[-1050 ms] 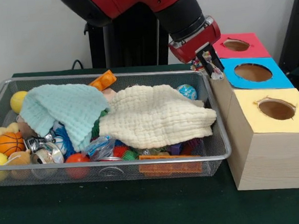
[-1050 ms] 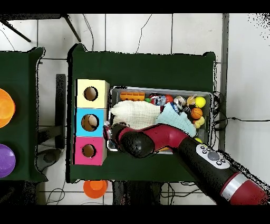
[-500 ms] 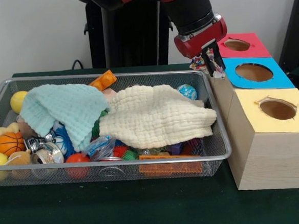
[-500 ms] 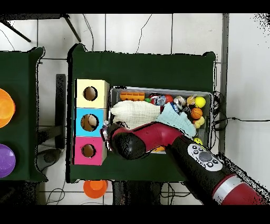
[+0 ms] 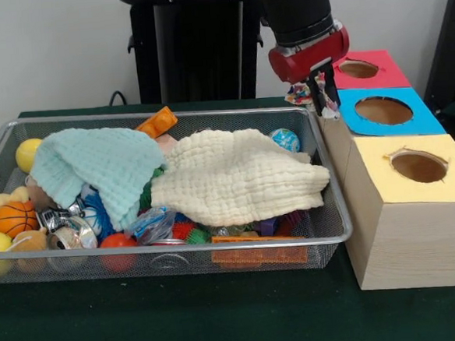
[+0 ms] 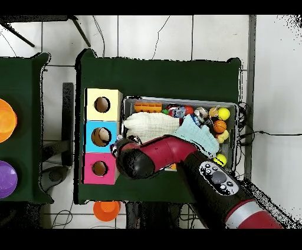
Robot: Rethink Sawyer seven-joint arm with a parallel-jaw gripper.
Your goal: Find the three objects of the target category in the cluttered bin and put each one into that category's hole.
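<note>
Wire mesh bin [image 5: 326, 234] holding a mint cloth [image 5: 94, 168], a cream cloth [image 5: 239, 173] and toys; gripper [image 5: 321, 95] clamped on a small multicoloured object [image 5: 302, 94], raised at the bin's right rim beside the blue-topped box [image 5: 411, 118].

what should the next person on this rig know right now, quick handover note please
Gripper: shut on a small multicoloured item, held in the air by the bin's far corner, right at the edge of the blue box.
Boxes: red, blue and yellow stand in a row beside the bin, one hole each. Something pale seems to lie in the blue hole in the overhead view; cannot tell what.
Bin: full, with a green cloth and a cream cloth covering much of the clutter.
Left: drop the held item into its hole, then search under the cloths for the rest.
</note>
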